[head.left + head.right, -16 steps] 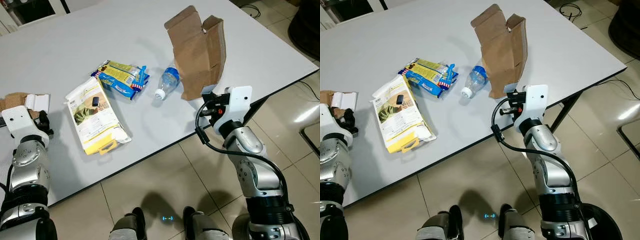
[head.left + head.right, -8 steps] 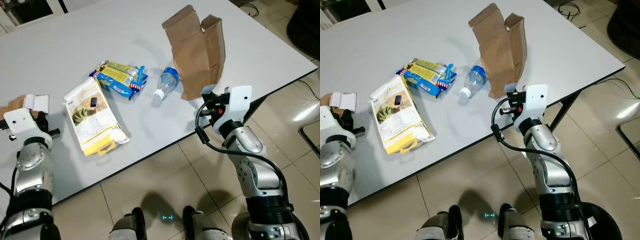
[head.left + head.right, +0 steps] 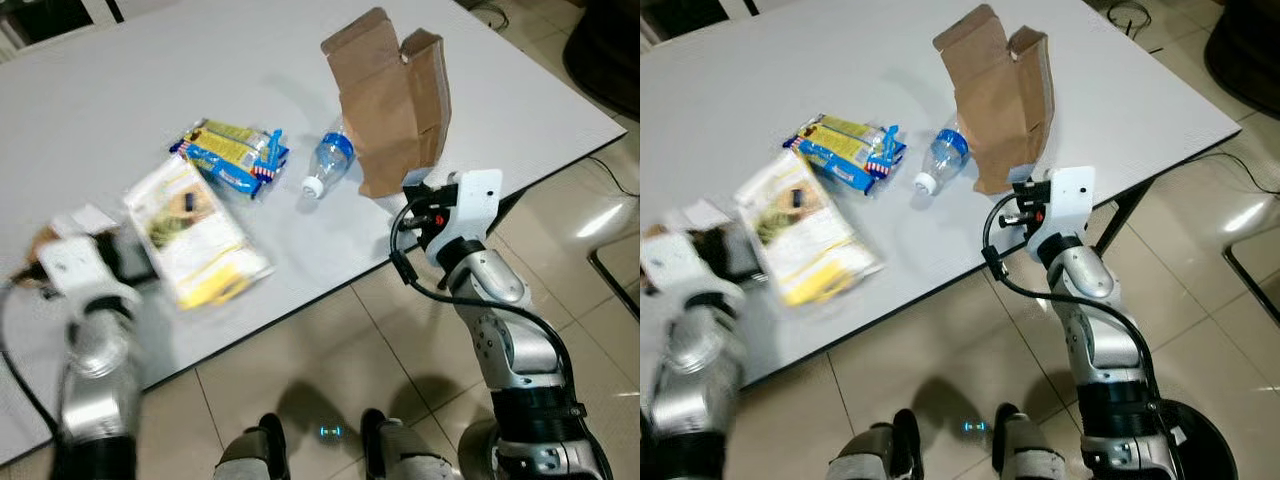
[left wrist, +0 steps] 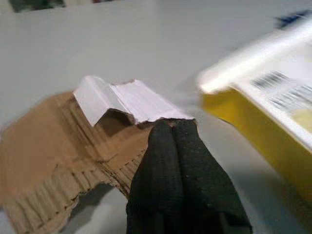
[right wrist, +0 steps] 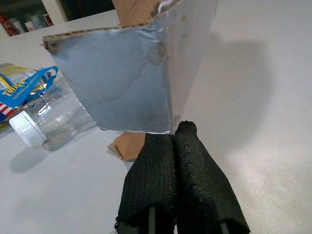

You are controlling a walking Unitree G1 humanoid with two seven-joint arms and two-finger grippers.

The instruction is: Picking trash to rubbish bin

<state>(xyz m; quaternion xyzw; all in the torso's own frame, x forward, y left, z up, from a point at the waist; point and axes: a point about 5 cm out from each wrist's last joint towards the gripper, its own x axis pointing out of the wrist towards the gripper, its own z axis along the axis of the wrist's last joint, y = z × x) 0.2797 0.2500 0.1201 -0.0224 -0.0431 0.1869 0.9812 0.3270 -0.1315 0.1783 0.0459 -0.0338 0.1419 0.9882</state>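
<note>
**Grasp: both grippers holding cardboard**

All the trash is on the grey surface, none lifted. Lineup: torn cardboard box standing upright near the right edge, plastic bottle lying just beside it, blue-yellow snack wrapper, white-and-yellow box, and a flat cardboard scrap with a white strip at the far left.

Right gripper: fingers pressed together, pinching the bottom corner of the box. Closed on its edge.

Left gripper: fingers together too, tips right at the scrap's torn edge, holding it. Left arm is motion-blurred in the head views.

No rubbish bin visible from here.

My read: this is past the approach step. The fingers already pinch the cardboard. The scrap lies flat, pinched by its edge; the box is pinched at its corner but may tip.
</note>
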